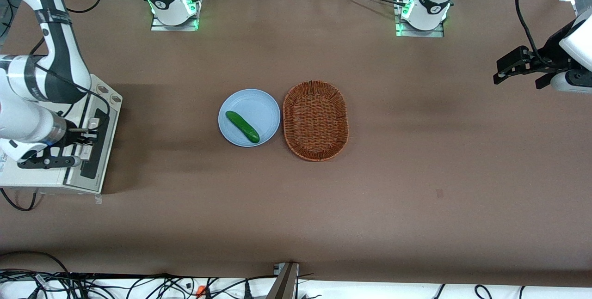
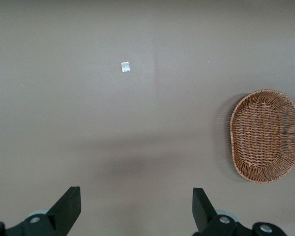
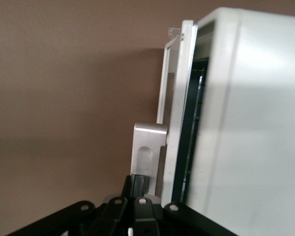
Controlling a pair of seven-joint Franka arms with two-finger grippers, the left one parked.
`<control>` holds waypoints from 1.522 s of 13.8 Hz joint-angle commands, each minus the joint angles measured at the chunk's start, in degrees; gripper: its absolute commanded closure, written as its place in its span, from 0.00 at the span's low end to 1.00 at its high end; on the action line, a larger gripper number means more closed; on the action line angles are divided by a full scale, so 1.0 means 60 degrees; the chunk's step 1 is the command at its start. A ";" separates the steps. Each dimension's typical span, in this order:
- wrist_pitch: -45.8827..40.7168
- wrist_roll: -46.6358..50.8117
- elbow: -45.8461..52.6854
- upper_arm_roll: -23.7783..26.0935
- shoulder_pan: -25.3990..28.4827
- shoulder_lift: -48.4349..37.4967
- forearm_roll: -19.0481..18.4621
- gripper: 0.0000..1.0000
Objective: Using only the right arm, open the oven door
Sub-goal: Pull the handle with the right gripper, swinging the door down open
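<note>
The cream-white toaster oven (image 1: pixel 37 180) stands at the working arm's end of the table. Its oven door (image 1: pixel 98 151) is cream-framed with dark glass and stands slightly ajar at its top edge. In the right wrist view a dark gap shows between the door (image 3: pixel 176 118) and the oven body (image 3: pixel 250 137). The silver handle (image 3: pixel 150 143) sticks out from the door. My right arm's gripper (image 1: pixel 88 136) is at the door's top edge by the handle. Its black fingers (image 3: pixel 139 183) are pressed together right against the handle's middle, with nothing seen between them.
A light blue plate (image 1: pixel 266 105) with a green cucumber (image 1: pixel 242 126) lies mid-table. A brown wicker basket (image 1: pixel 315 120) is beside it and also shows in the left wrist view (image 2: pixel 263 135). A small white scrap (image 2: pixel 125 67) lies on the brown table.
</note>
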 commanded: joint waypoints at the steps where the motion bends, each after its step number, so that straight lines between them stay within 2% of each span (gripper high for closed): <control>1: 0.0810 0.1356 -0.0056 -0.0076 0.0543 0.0778 -0.0046 1.00; 4: 0.1029 0.3025 -0.0056 -0.0076 0.1305 0.0997 0.0027 1.00; 7: 0.1600 0.4550 -0.0027 -0.0076 0.1935 0.1320 0.0364 0.98; 8: 0.1718 0.4917 -0.0027 -0.0062 0.1995 0.1364 0.0365 0.93; 10: 0.1647 0.5024 0.0176 0.0157 0.2011 0.1321 0.0379 0.77; 12: 0.1398 0.4921 0.0222 0.0304 0.1981 0.0797 0.0379 0.01; 14: 0.1150 0.4178 0.0105 0.0508 0.1865 0.0006 0.0452 0.00; 16: 0.0550 0.3649 0.0105 0.0699 0.1718 -0.0843 0.1079 0.00; 18: -0.0211 0.3297 0.0105 0.0729 0.1674 -0.1795 0.1418 0.00; 21: -0.1441 0.1629 0.0134 0.0729 0.1484 -0.2997 0.2353 0.00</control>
